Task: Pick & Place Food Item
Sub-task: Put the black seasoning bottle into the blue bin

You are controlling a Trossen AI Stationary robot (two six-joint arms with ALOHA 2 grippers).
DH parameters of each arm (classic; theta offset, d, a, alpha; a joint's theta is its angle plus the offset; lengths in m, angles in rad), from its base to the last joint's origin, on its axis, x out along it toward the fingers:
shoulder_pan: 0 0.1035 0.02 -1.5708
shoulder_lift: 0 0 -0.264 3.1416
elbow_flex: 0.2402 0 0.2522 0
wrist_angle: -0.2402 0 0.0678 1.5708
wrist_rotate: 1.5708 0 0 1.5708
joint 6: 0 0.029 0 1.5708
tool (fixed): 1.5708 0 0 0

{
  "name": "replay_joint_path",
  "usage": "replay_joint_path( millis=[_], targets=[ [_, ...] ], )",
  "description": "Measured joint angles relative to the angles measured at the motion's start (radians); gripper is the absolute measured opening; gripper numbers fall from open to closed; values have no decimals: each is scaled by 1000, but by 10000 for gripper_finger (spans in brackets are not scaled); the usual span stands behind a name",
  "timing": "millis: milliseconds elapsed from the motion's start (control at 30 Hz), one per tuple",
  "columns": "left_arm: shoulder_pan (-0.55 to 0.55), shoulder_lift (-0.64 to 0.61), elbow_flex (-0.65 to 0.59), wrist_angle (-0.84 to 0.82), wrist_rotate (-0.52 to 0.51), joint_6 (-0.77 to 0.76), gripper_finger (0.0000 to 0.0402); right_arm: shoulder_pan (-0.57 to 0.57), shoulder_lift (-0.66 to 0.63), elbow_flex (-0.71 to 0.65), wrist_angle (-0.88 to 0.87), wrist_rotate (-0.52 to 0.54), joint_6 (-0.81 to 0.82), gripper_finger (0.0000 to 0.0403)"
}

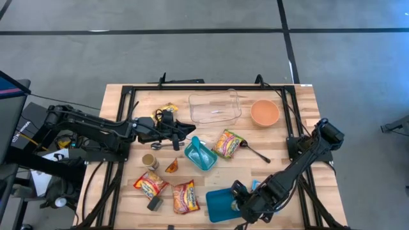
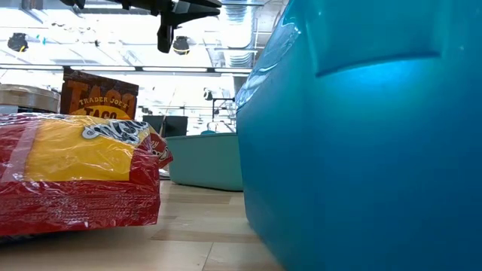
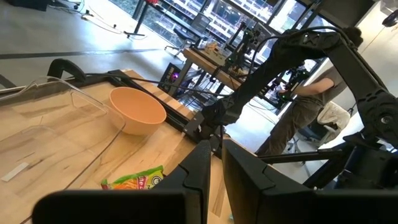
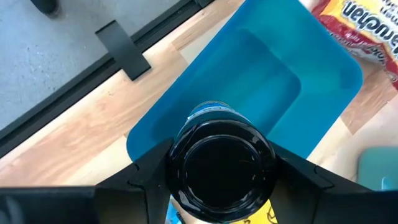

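A black-lidded jar [image 4: 221,168] is clamped between the fingers of the right gripper [image 1: 241,203] and is held directly over the blue bin [image 1: 221,203], which lies at the near edge of the tabletop [image 1: 300,121], right of centre. On the jar a blue and yellow label is seen below the lid, but its writing cannot be read. In the low view the blue bin fills the right of the picture, and beside it a red and yellow noodle packet [image 2: 75,177] is seen with silver script that cannot be made out; behind it a brown box [image 2: 99,96] printed "TRADER JOE'S" and "TACO" is stood. The same noodle packet, lettered "Maruchan" in the right wrist view, lies just beyond the bin's far corner. The left gripper [image 1: 180,132] is held above the tabletop's middle, toward the left edge, its fingers nearly closed with nothing between them. An orange bowl [image 1: 264,112] and a clear tray [image 1: 215,107] are set toward the far edge, and a teal container [image 1: 200,154] sits near the centre.
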Motion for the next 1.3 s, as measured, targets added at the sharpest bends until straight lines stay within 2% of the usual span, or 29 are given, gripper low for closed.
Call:
replay_joint_path(
  millis=[233, 500, 833, 1300],
  targets=[
    [0, 0, 0, 0, -1, 0, 36, 0, 1, 0, -10, -4, -10, 202],
    [0, 0, 0, 0, -5, 0, 36, 5, 81, 0, -8, -25, -29, 202],
    [0, 0, 0, 0, -4, 0, 36, 6, 90, 1, -13, -52, -37, 203],
    [0, 0, 0, 0, -3, 0, 36, 5, 90, 1, -14, -53, -205, 205]
  ],
)
